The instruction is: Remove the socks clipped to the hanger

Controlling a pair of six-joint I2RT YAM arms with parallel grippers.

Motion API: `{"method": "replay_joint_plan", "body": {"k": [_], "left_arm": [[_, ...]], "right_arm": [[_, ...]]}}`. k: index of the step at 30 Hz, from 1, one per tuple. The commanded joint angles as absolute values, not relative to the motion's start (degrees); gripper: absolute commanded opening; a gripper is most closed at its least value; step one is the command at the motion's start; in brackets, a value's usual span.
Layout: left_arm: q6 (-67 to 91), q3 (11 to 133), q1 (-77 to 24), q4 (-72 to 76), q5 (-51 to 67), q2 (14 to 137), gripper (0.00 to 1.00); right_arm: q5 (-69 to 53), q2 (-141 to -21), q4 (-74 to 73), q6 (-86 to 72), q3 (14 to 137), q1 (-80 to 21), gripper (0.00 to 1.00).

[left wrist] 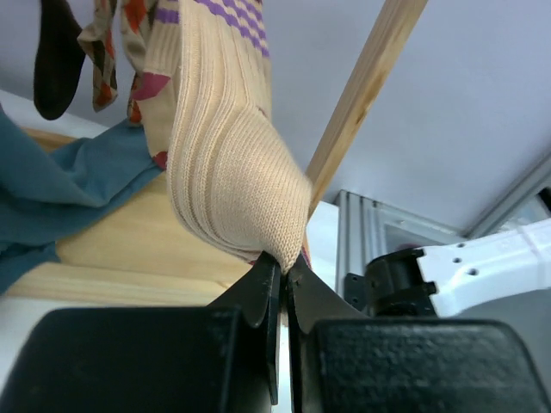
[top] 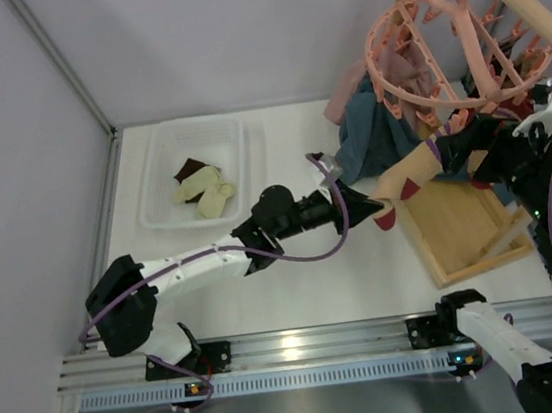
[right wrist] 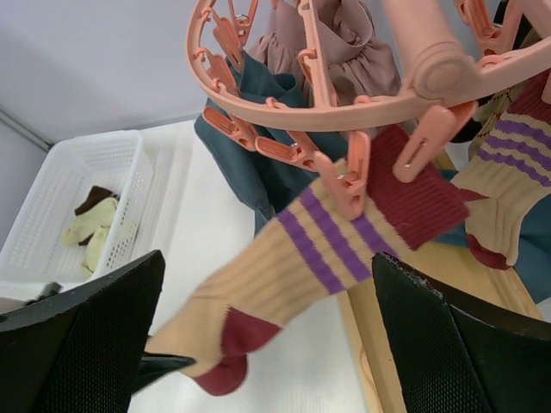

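Note:
The salmon-pink hanger hangs from a wooden pole at the far right; its ring fills the top of the right wrist view. A beige sock with purple stripes and a maroon toe is clipped to it by a pink clip and stretched down to the left. My left gripper is shut on this sock's toe end. My right gripper is open just under the ring, with its fingers on either side of the sock and not touching it. A second striped sock hangs at the right.
A white basket at the back left holds cream and dark socks. A teal-blue cloth and a dusty-pink garment hang behind the hanger. A wooden tray base lies under it, and the wooden pole slants up.

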State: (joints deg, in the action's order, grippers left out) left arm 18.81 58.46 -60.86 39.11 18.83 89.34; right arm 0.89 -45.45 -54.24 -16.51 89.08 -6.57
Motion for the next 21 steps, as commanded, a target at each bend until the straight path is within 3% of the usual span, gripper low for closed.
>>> {"method": "replay_joint_plan", "body": {"k": [1, 14, 17, 21], "left_arm": [[28.5, 54.0, -56.5, 42.3, 26.3, 81.7, 0.00], [39.3, 50.8, -41.1, 41.9, 45.8, 75.1, 0.01], [40.2, 50.6, -39.5, 41.8, 46.9, 74.9, 0.02], [40.7, 50.3, -39.0, 41.9, 49.4, 75.1, 0.02]], "right_arm": [[2.0, -45.9, -55.8, -15.3, 92.1, -5.9, 0.99], [0.3, -49.7, -49.4, -15.4, 89.6, -6.0, 0.96], [-2.5, -50.3, -45.7, -15.6, 86.8, -5.9, 0.92], [-2.5, -51.2, -41.4, -15.7, 84.8, -6.0, 0.80]]}}
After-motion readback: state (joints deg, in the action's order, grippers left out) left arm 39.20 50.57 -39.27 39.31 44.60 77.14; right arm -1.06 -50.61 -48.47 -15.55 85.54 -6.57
